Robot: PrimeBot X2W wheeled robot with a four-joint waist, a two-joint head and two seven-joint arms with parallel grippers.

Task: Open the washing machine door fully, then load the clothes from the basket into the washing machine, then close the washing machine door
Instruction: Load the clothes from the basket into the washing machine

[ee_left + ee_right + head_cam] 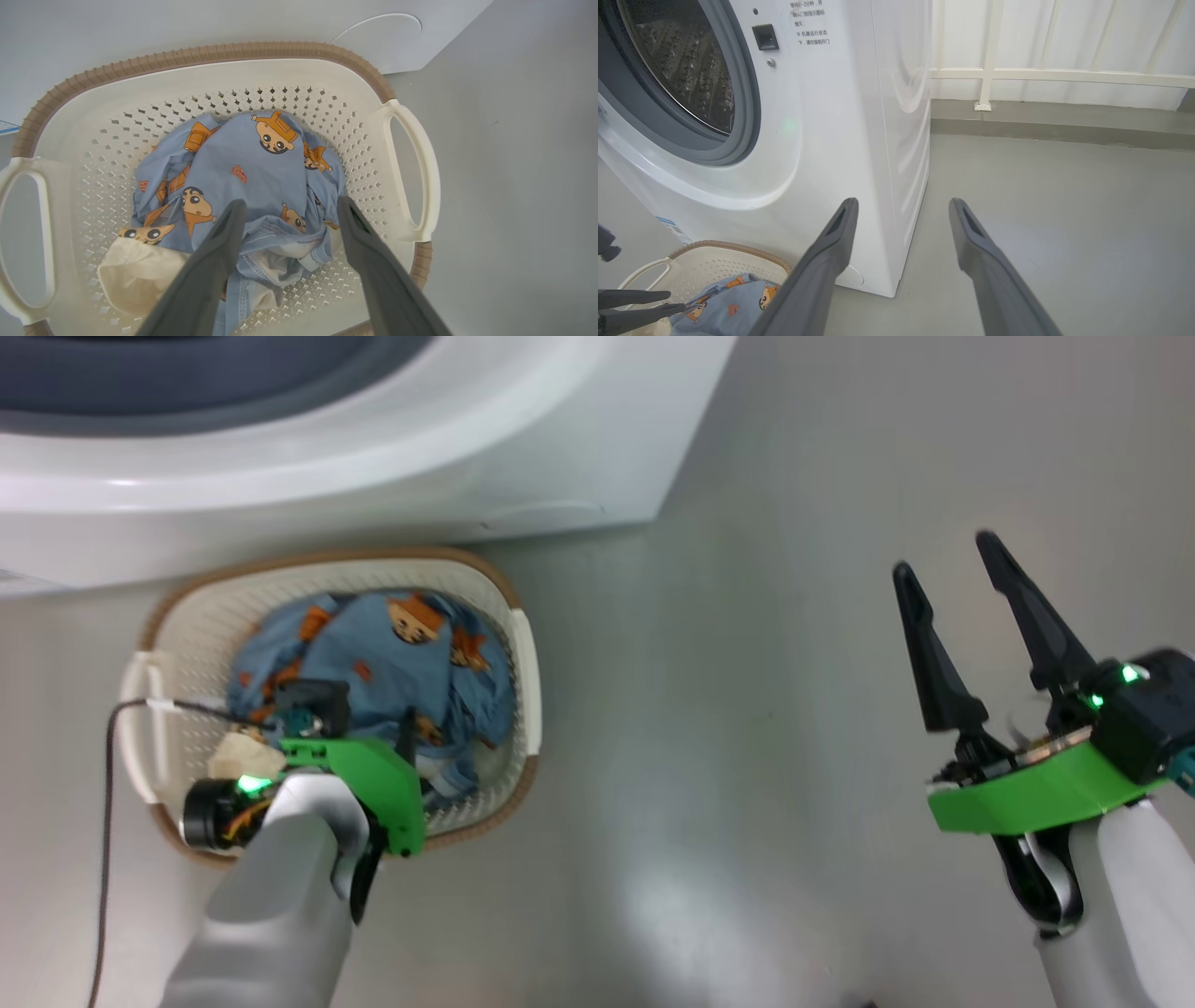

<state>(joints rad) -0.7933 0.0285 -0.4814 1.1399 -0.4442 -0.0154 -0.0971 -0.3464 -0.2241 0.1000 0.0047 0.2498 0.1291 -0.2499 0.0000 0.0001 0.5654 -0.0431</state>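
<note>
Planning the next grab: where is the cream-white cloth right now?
The cream-white cloth lies in the basket, lower left in the left wrist view, tucked against the blue printed fabric, left of the left gripper's open jaws.

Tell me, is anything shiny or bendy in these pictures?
Head view: a pale glare patch lies on the floor. Left wrist view: the wide lens bows the basket rim. Right wrist view: light streaks gloss the washing machine side.

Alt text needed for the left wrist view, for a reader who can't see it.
The left gripper, jaws open, points down at the clothes, blue cartoon-print fabric with a cream cloth beside it, heaped in the basket. The basket stands on grey floor just in front of the white washing machine.
</note>
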